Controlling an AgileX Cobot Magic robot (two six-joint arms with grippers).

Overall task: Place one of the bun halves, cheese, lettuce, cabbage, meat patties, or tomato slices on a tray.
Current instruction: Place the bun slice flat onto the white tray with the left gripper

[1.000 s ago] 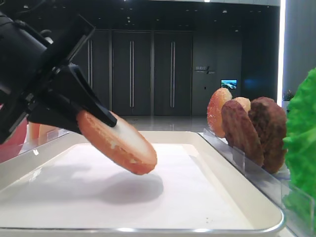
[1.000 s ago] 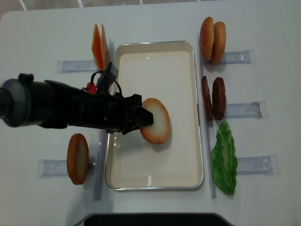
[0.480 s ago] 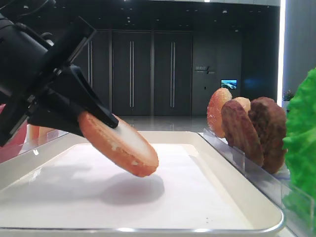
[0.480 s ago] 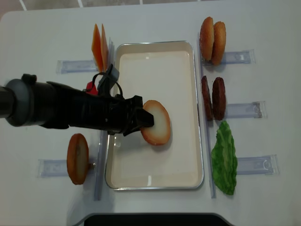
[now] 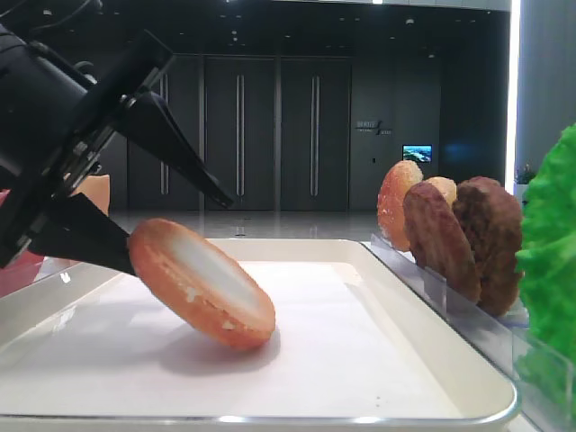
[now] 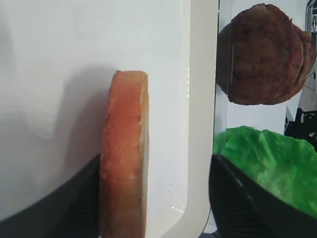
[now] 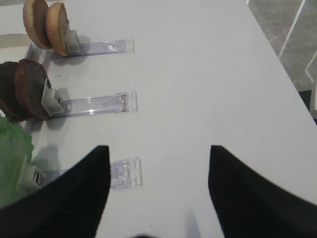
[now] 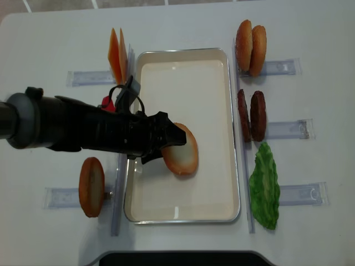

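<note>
Bun half [image 5: 202,295] down on tray [image 8: 219,188] liner near middle, tilted, lower edge touching. Left gripper [image 5: 148,162] jaws spread apart, bun released. Right gripper [image 7: 156,193] jaws open, empty. Retreat left.

A golden-crusted bun half [image 8: 181,150] leans tilted on the white tray [image 8: 219,191], lower edge on the paper liner, pale face up. Its upper edge seems propped on a black finger, though that's hard to tell. Patties [image 8: 251,115], lettuce [image 8: 264,187] and cheese [image 8: 116,54] stand in racks alongside.
</note>
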